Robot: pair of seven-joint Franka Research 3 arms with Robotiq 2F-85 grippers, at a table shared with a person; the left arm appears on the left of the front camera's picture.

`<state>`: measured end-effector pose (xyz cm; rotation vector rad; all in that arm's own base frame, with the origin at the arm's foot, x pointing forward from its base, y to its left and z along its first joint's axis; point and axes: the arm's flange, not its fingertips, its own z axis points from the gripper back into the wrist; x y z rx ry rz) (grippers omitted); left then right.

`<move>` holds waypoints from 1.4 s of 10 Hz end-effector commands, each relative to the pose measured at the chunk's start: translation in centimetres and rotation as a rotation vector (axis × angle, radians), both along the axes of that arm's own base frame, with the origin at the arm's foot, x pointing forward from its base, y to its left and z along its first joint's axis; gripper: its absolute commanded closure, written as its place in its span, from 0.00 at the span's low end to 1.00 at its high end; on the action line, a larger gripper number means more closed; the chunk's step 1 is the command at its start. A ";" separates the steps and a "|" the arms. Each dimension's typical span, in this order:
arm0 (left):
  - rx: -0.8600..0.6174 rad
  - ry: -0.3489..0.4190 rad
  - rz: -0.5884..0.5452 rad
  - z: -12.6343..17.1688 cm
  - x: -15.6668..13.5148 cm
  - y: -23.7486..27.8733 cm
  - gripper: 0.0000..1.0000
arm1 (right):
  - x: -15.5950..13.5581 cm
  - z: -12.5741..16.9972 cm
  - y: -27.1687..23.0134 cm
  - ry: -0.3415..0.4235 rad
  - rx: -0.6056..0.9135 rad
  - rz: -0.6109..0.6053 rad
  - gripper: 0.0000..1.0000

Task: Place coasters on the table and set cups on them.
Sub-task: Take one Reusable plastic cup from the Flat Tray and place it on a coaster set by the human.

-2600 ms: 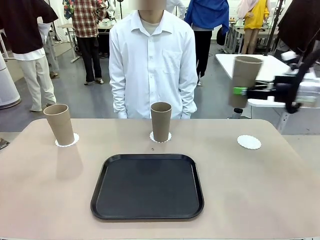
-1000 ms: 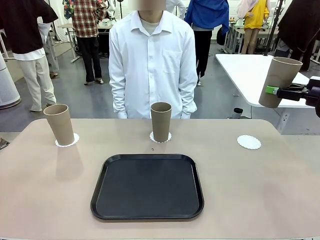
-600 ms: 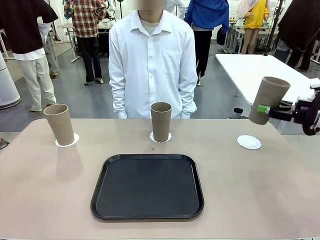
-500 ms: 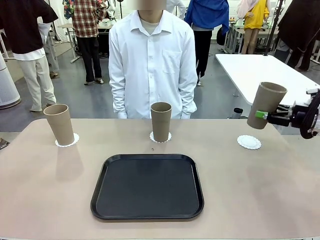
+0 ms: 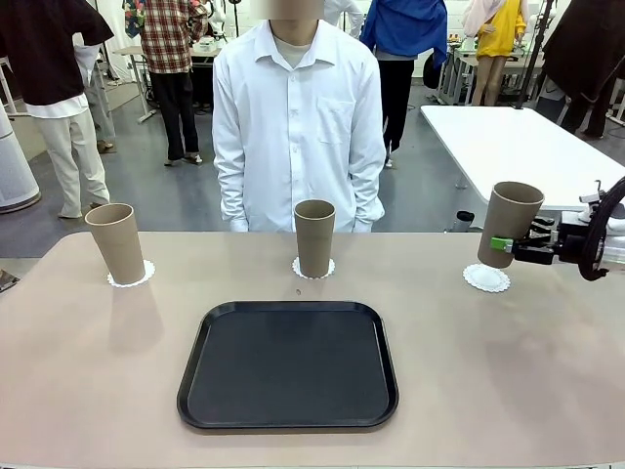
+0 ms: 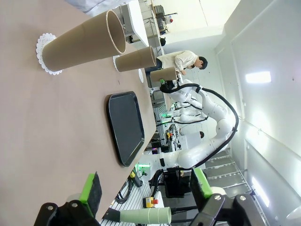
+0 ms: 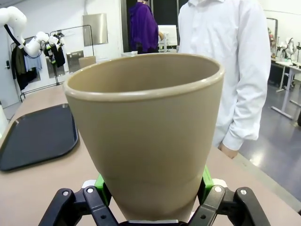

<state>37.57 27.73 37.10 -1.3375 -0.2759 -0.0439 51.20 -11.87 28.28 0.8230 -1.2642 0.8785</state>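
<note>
While the right gripper (image 5: pixel 500 243) has its jaws clamped low on the third cup (image 5: pixel 509 223), that cup hangs slightly tilted at the right of the front frame, base just over the empty doily (image 5: pixel 486 278) and, as far as I can tell, not yet seated on it. In the right wrist view the green pads (image 7: pixel 205 180) pinch the cup near its base, so it's top-heavy in the grip. It looks like a light, stiff, matte tumbler, probably not slippery, but tall and narrow-footed, so easy to tip; holding near the base seems right, and I'd square it upright before letting go. The doily is thin paper and will likely slide or crumple if dragged.

The other two cups stand on their doilies: left cup (image 5: pixel 117 242), centre cup (image 5: pixel 314 237), both behind the black tray (image 5: pixel 288 364) on the tan table (image 5: pixel 98 371).

The left gripper (image 6: pixel 146 187) is spread wide and holds nothing.
</note>
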 end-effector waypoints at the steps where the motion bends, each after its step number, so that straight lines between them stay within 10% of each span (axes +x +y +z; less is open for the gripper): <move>1: 0.005 -0.002 0.004 0.2 -0.2 0.0 0.00 | 1.1 -1.6 -0.3 0.005 -0.032 0.025 0.17; 14: 0.005 -0.002 0.004 0.2 -0.2 0.0 0.00 | 3.6 -5.3 -0.9 0.077 0.025 0.017 0.17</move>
